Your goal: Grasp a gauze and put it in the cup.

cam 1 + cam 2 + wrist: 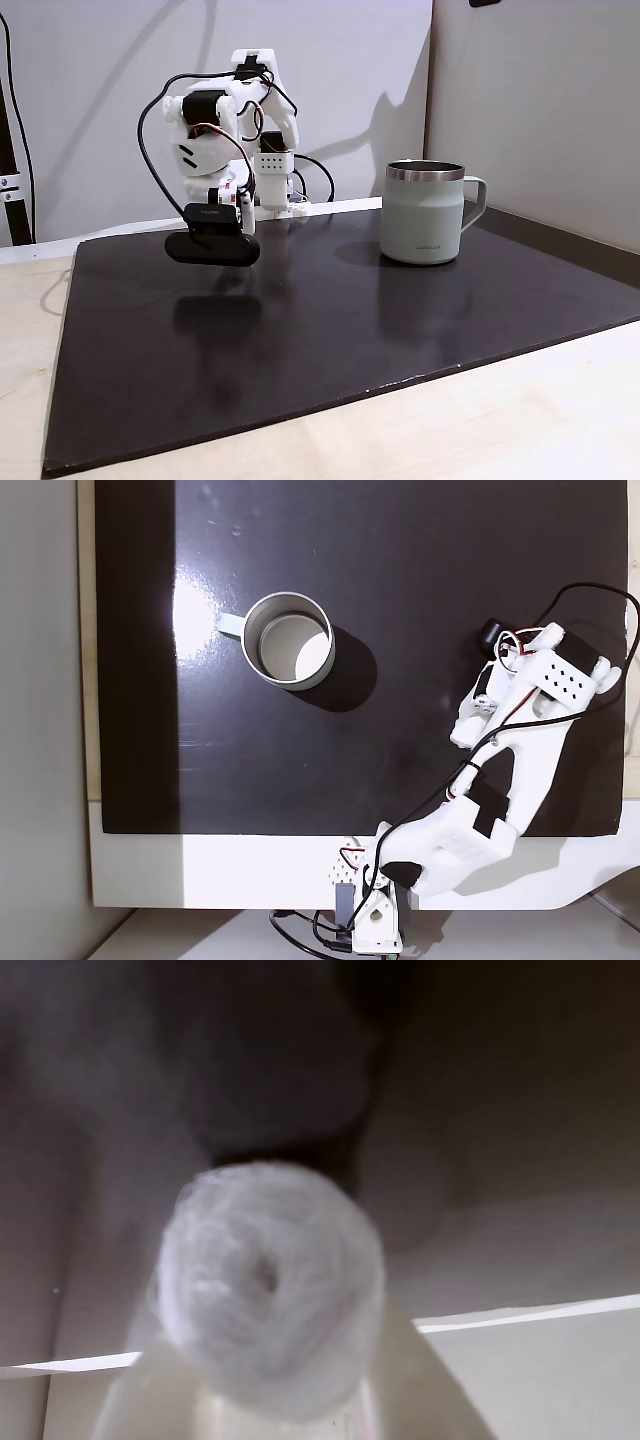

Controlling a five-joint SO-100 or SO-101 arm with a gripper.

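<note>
table (520,420) | black mat (330,340) on it | cup (423,213) on mat

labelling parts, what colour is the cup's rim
Bare silvery steel, above the pale grey-green body of the cup; the fixed side view shows it best.

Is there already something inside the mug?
No, in the top-down fixed view the mug shows a bare inner floor, with nothing in it.

Lots of open black mat (400,630) between the gripper (478,702) and the cup (289,640) in a fixed view, nothing lying across it. The gauze (268,1285) fills the gap between the fingers. Past the fingertips, the mug is the only obstacle, mouth open upward.
</note>
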